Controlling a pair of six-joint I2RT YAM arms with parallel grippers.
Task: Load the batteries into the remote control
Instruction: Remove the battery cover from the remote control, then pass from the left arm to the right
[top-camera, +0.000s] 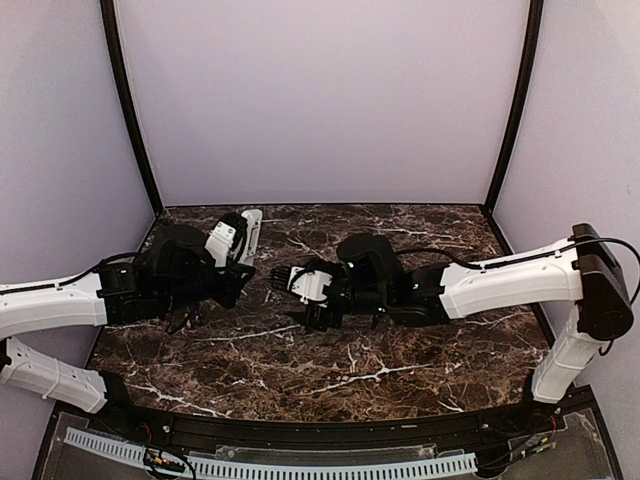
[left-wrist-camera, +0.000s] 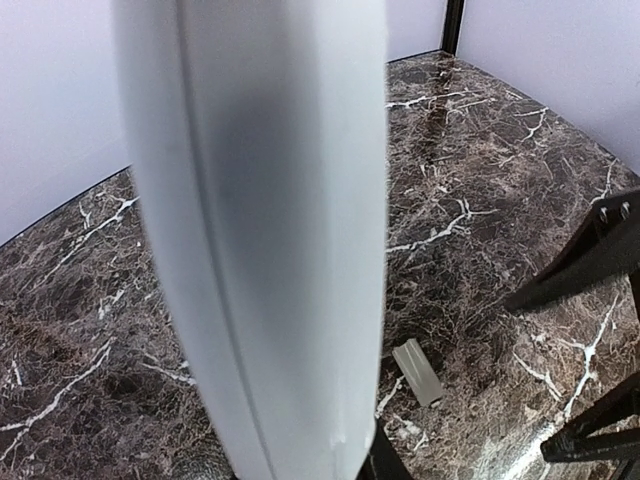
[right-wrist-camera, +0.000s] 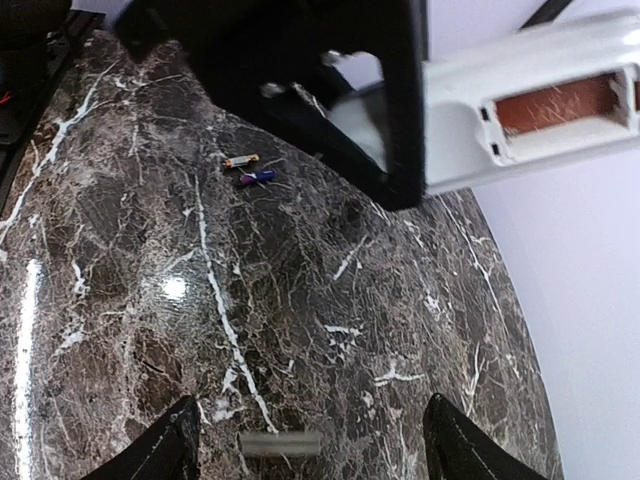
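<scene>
Two slim cylindrical batteries (right-wrist-camera: 240, 160) lie on my brown marble table (right-wrist-camera: 300, 300), left of the wide-open right gripper (right-wrist-camera: 315, 450). The left gripper (top-camera: 238, 258) clamps the white rectangular remote control (left-wrist-camera: 260, 240), whose open battery bay (right-wrist-camera: 565, 105) shows a reddish floor.

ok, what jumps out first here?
The white remote control is held up off the marble table by the left gripper, its battery bay open toward the right wrist camera. Two batteries lie loose on the table, beyond the open right gripper.
</scene>
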